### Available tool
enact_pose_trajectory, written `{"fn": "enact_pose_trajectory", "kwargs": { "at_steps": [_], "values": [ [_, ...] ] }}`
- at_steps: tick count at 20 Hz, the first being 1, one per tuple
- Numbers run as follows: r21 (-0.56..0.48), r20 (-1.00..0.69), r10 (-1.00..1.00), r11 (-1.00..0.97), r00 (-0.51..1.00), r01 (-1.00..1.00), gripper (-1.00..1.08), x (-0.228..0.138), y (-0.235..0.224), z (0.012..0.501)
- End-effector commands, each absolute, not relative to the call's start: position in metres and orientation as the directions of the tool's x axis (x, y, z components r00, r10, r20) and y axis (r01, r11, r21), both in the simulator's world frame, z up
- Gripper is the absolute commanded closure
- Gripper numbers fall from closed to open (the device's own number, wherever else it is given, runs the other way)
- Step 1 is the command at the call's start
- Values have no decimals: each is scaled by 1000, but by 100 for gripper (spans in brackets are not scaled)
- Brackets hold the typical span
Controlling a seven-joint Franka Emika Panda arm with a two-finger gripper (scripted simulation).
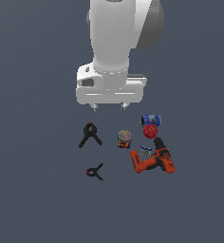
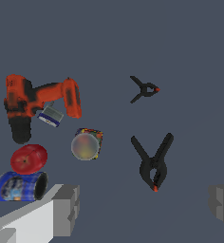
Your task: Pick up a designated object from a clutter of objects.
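Observation:
The small black spring clamp [image 1: 94, 172] with a red-orange dot at the tip of its jaws lies on the dark floor, nearest the exterior view's bottom; it also shows in the wrist view [image 2: 144, 89]. The larger black clamp [image 1: 89, 135] [image 2: 154, 162] lies between it and the arm. My gripper [image 1: 109, 107] [image 2: 144, 204] hangs well above the clutter, open and empty, its fingers [image 2: 66, 209] wide apart. The small clamp is apart from both fingers.
An orange-and-black power drill [image 1: 154, 160] [image 2: 35, 100] lies at the exterior view's right with a small can [image 1: 145, 152] [image 2: 51, 116] against it. A round can [image 1: 125, 139] [image 2: 87, 144], a red ball-like thing [image 1: 151, 131] [image 2: 29, 158] and a blue can [image 1: 151, 119] [image 2: 19, 186] lie close by.

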State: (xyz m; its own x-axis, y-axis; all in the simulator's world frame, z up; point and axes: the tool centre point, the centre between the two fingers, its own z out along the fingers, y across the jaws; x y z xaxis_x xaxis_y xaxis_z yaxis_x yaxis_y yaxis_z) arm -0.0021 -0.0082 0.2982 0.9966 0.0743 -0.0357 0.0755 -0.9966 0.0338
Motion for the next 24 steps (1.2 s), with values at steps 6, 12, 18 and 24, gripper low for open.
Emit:
{"fn": "enact_pose_trajectory", "kwargs": {
  "at_steps": [6, 12, 18, 24],
  "values": [
    [37, -34, 79, -996, 996, 80, -92, -2, -8, 298],
    [32, -32, 20, -999, 999, 21, -92, 6, -9, 291],
    [23, -29, -86, -996, 996, -86, -92, 18, -12, 279],
    [13, -27, -243, -970, 970, -243, -92, 35, -18, 259]
  ]
}}
